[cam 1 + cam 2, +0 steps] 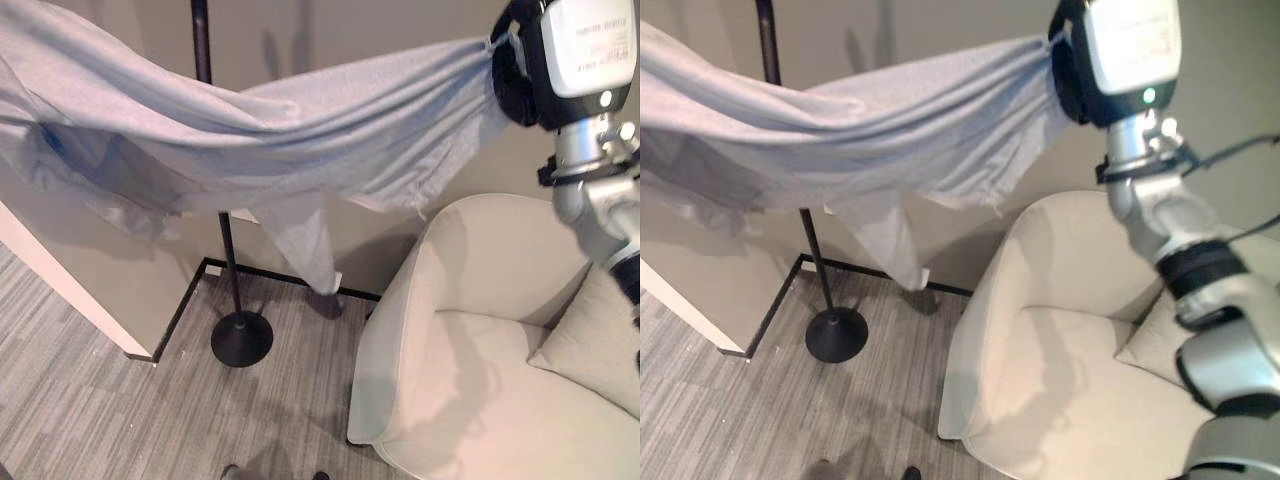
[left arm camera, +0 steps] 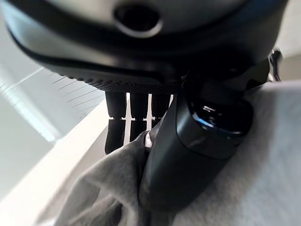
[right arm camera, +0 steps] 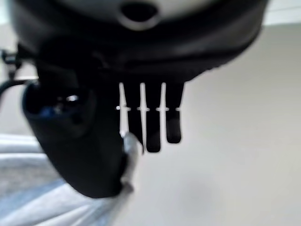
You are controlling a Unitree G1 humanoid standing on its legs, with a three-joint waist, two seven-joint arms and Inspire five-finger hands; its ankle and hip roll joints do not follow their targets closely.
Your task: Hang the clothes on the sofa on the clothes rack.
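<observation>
Soft, light grey garment point(image 1: 300, 130) stretched mid-air before the rack pole point(image 1: 201, 40), pinched by right robot hand point(image 1: 510, 70) and left robot hand point(image 2: 188, 155); sags, best gripped at edges

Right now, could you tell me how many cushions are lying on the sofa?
1. The cushion lies on the sofa seat at its right side, leaning into the backrest; part of the sofa runs out of view, so others may be hidden.

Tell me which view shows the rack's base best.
Left eye view: the base sits whole on the floor with the pole rising into the shirt. Right eye view shows it too, nearer the edge. The wrist views show hands and cloth.
</observation>
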